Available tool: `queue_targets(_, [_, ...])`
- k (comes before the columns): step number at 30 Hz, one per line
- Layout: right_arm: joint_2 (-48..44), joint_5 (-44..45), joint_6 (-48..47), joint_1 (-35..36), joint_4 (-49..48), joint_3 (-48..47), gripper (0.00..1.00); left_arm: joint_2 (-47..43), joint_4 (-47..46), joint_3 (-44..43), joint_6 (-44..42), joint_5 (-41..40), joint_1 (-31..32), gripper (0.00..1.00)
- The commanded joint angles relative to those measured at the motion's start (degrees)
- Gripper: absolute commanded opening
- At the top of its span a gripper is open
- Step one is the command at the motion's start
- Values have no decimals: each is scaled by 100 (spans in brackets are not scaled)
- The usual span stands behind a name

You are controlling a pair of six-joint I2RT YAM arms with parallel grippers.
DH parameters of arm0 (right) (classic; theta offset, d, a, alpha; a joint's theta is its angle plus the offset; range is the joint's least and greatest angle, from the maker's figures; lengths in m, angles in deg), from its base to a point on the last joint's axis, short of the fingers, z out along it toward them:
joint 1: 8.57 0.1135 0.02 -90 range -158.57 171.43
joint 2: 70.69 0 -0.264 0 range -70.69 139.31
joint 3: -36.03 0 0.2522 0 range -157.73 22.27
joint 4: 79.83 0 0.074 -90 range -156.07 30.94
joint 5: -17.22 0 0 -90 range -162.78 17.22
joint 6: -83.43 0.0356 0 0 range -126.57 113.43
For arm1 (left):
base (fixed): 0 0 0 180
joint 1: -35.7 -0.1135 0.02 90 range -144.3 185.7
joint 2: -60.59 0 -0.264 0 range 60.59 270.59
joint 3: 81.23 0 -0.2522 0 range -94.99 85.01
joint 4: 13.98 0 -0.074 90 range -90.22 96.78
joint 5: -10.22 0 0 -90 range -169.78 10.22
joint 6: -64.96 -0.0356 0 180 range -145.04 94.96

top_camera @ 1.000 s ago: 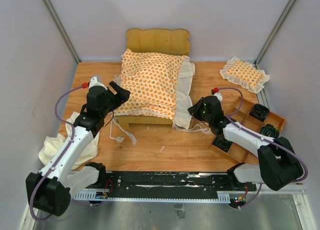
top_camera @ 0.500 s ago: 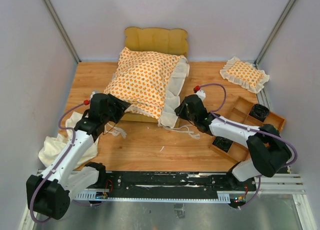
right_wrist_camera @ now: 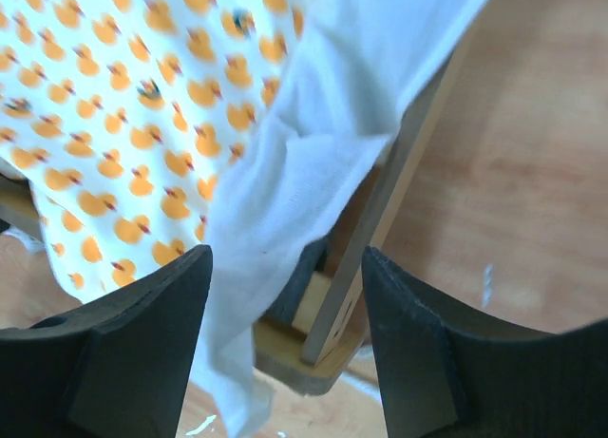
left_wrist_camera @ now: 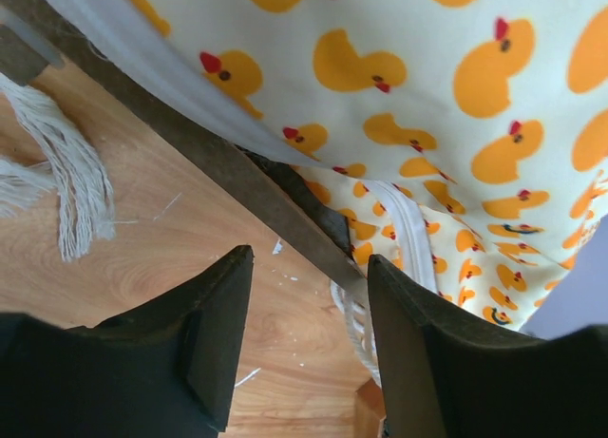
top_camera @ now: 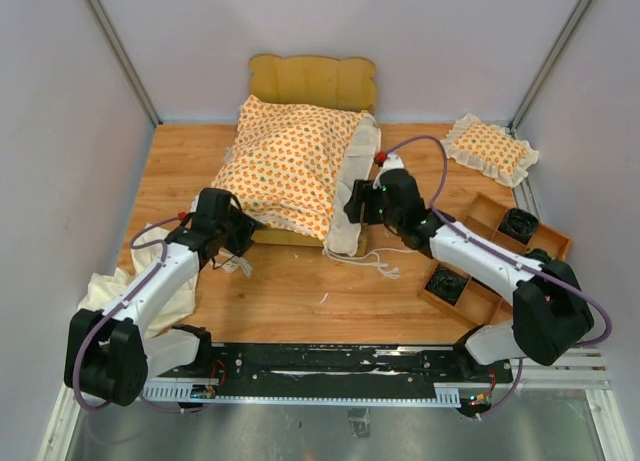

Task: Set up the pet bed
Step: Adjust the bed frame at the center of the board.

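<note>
The pet bed's light-wood frame shows its scalloped headboard (top_camera: 312,81) at the back. The orange-patterned cushion (top_camera: 290,166) lies bunched and tilted on it, and its cream ruffle (top_camera: 355,196) hangs over the right side. My left gripper (top_camera: 240,239) is low at the bed's front-left corner. In the left wrist view it (left_wrist_camera: 309,259) is open, with the frame's rail (left_wrist_camera: 275,205) just past its right fingertip and the cushion (left_wrist_camera: 427,96) above. My right gripper (top_camera: 355,206) is at the front-right corner. It (right_wrist_camera: 287,257) stands open above the ruffle (right_wrist_camera: 304,172) and the frame's corner (right_wrist_camera: 323,352).
A small square ruffled pillow (top_camera: 490,146) lies at the back right. A wooden compartment tray (top_camera: 505,261) sits right of the bed, under the right arm. A plain cream cloth (top_camera: 105,296) is heaped at the front left. Tie strings (top_camera: 375,263) trail on the floor before the bed.
The cushion has been bunched up and shifted left. My left gripper dropped to the bed's front-left corner and its jaws narrowed. My right gripper moved in along the right side and opened wide.
</note>
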Motion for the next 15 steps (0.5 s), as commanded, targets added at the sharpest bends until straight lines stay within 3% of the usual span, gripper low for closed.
queue_targets(1, [-34, -1406, -1355, -984, -419, -857, 65, 137, 159, -29, 196, -148, 35, 54])
queue_targets(7, [1756, -2645, -2076, -2130, -196, -2966, 62, 357, 164, -10, 294, -125, 35, 38])
queue_targets(12, [3852, -2809, -245, -2721, 550, -5238, 59, 427, 211, -60, 164, -211, 35, 22])
queue_targets(15, [4800, -2809, 509, -2800, 559, -6026, 60, 437, 220, -75, 87, -230, 31, 10])
